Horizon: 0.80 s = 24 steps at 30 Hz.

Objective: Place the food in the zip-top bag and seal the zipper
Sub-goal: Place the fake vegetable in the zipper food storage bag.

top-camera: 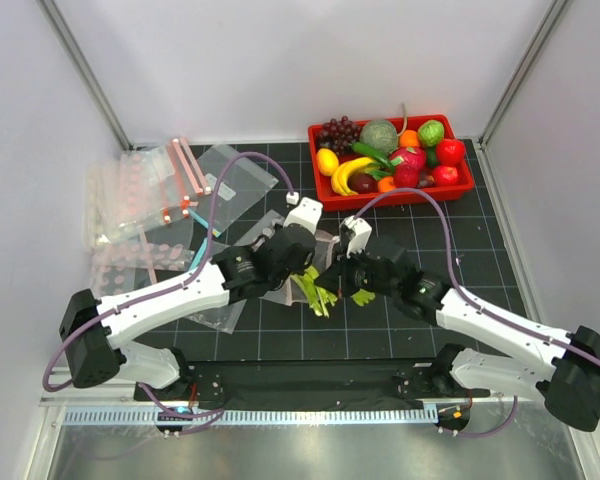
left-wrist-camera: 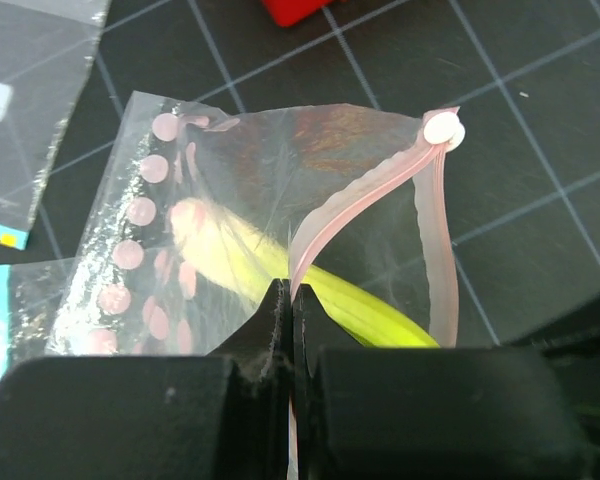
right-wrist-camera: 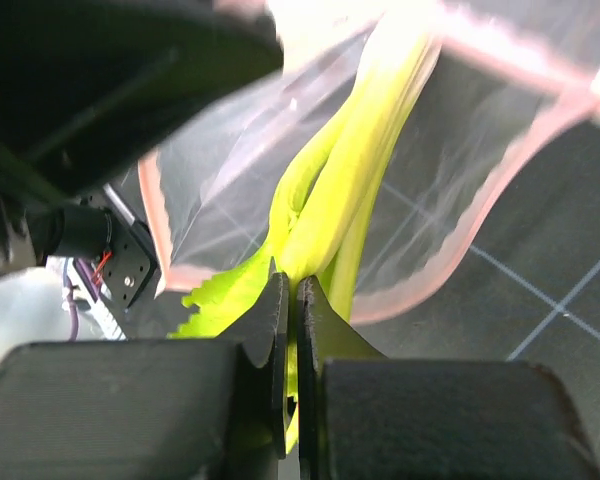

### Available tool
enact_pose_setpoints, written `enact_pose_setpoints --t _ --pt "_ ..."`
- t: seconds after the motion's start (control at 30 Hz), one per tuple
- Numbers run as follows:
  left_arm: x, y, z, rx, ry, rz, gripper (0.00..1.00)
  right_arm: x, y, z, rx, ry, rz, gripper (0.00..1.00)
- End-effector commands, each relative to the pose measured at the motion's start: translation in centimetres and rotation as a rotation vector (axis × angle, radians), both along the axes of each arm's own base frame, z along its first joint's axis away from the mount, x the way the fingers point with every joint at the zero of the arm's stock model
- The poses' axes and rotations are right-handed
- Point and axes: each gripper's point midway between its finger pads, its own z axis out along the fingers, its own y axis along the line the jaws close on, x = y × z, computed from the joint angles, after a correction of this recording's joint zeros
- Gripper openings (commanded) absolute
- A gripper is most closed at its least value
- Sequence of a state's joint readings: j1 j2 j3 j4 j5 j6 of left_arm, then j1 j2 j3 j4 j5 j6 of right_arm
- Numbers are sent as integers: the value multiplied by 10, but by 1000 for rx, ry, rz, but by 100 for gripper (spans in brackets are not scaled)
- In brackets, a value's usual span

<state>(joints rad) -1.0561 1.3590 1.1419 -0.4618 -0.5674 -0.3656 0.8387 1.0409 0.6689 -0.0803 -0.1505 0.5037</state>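
Observation:
The clear zip-top bag is held open-mouthed above the black mat in the middle of the table. My left gripper is shut on the pink zipper and holds the upper lip of the mouth up. A pale-green celery stalk lies partly inside the bag, its leafy end sticking out. My right gripper is shut on that leafy end of the celery, just outside the bag mouth. The lemon, red apple and dark green vegetable sit in the red tray.
The red tray at the back right also holds a banana, grapes and other toy produce. Several spare clear bags lie spread at the back left. Both arms meet over the mat's middle.

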Motion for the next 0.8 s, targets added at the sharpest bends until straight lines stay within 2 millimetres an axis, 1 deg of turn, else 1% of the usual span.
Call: enact_pose_setpoints --t 0.0,0.03,0.17,0.23,0.33,0.37,0.47,0.5,0.53,0.57,0.63,0.67,0.77 --pt "-14 -21 18 -72 24 -82 0 14 -2 24 54 -106 -57 1" --pt "-20 -24 19 -73 28 -101 0 17 -5 28 55 -122 -84 1" --pt "-31 -33 25 -114 51 -153 0 21 -12 26 51 -125 -128 1" --pt "-35 -37 25 -127 65 -176 0 29 -18 25 35 -142 -184 1" --pt "-33 -35 23 -122 66 -154 0 30 -28 34 51 -179 -220 1" --pt "-32 -33 23 -120 65 -142 0 29 -33 43 73 -204 -234 1" --pt "-28 -30 20 -88 62 -118 0 27 -44 58 97 -261 -255 1" --pt "-28 -29 20 -81 64 -117 0 24 -50 69 119 -298 -257 1" --pt "-28 -29 21 -81 63 -116 0 24 -53 67 115 -305 -262 1" --pt "-28 -30 25 -85 62 -118 0 25 -52 75 143 -332 -268 1" --pt "-30 -27 31 -88 72 -115 0 28 -52 77 120 -346 -268 1" --pt "-31 -29 40 -111 69 -118 0 30 -52 73 98 -337 -268 1" --pt "-43 -36 62 -196 95 -171 0 33 -42 74 83 -332 -241 1"
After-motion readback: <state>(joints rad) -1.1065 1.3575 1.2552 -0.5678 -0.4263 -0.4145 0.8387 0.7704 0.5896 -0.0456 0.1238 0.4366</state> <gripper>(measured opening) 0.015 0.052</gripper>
